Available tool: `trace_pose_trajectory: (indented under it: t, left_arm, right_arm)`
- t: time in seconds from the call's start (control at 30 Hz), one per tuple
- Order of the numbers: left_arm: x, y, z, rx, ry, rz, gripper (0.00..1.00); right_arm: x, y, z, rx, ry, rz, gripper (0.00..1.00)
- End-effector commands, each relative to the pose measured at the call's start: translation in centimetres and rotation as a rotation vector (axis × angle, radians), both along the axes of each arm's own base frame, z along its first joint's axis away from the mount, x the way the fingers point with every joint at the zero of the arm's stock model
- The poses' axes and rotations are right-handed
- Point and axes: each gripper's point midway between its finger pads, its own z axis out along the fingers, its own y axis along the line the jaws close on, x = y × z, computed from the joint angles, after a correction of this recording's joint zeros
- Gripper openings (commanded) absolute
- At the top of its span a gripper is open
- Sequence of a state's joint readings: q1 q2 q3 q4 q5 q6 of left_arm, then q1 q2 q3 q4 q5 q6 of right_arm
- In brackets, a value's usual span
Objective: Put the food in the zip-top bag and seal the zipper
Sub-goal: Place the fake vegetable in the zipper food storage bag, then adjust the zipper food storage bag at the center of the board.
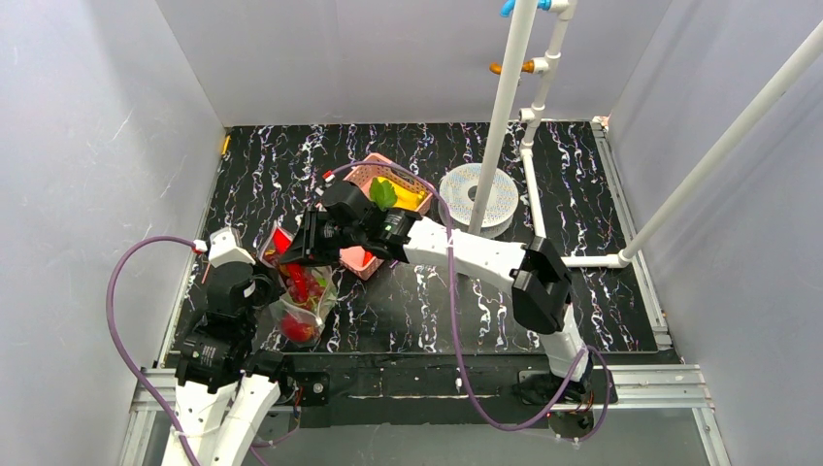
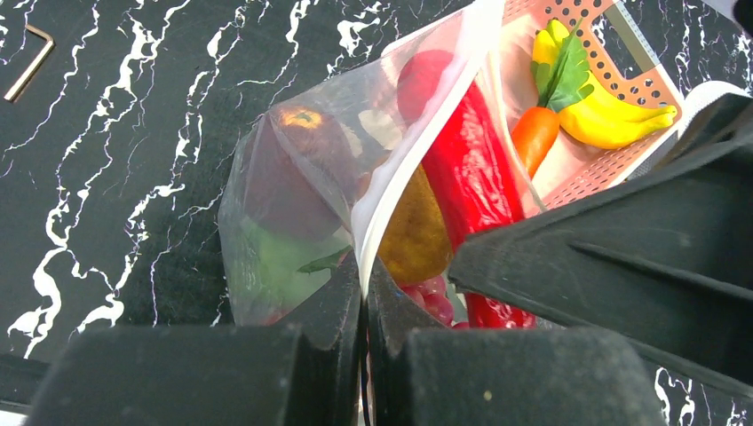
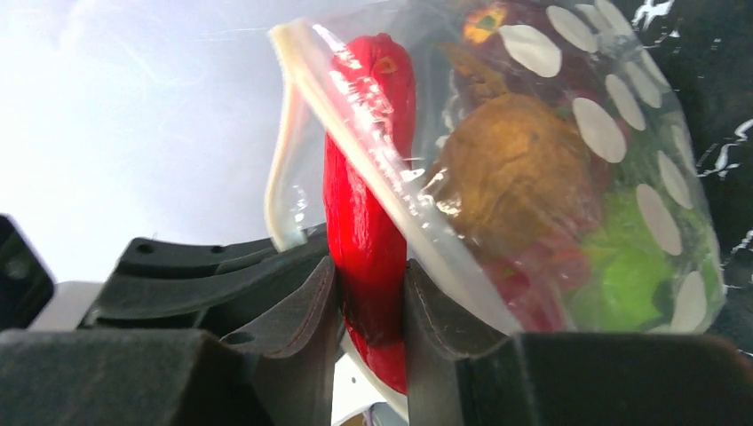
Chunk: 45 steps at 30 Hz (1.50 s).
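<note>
The right claw [image 3: 368,293] is clamped on the red chili [image 3: 368,177], whose tip pokes into the bag's mouth. The left claw [image 2: 364,297] is pinched tight on the zipper [image 2: 417,151], holding the zip-top bag [image 2: 266,240] open at the near left of the bench [image 2: 133,133]. Inside lie the apple [image 2: 293,169], the brown-orange fruit [image 2: 416,235], the green leafy piece [image 2: 284,266] and possibly grapes, half hidden. The carrot [image 2: 535,135] and bananas [image 2: 613,111] sit in the pink basket [image 2: 635,62] just beyond. I judge the loading over half done, with sealing not yet begun.

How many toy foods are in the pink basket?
2: a carrot and yellow bananas lying side by side under the green leaves; the zip-top bag may hide more.
</note>
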State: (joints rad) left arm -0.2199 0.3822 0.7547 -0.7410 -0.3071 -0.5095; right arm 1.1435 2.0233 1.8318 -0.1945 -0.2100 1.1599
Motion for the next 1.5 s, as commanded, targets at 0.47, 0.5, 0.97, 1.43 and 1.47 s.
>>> trace_pose_trajectory:
  t: [0.47,0.5,0.97,1.43,1.47]
  left_arm:
    - [-0.1,0.4,0.2,0.008,-0.009,0.021,0.0]
    - [-0.1,0.4,0.2,0.009,-0.008,0.022,0.0]
    - [0.1,0.4,-0.1,0.012,0.012,0.02,0.0]
    - [0.0,0.4,-0.2,0.013,0.025,0.024,0.0]
    - [0.0,0.4,-0.3,0.012,0.026,0.026,0.0]
  right_arm:
    - [-1.3,-2.7,6.2,-0.045,-0.471,0.032,0.71]
    - [-1.3,-3.1,6.9,-0.051,-0.529,0.031,0.72]
    - [2.6,-10.6,2.2,-0.526,-0.803,-0.002,0.98]
    - [-0.2,-5.1,-2.6,-0.39,-0.661,0.152,0.55]
    - [-0.4,-4.8,-2.7,-0.383,-0.653,0.164,0.43]
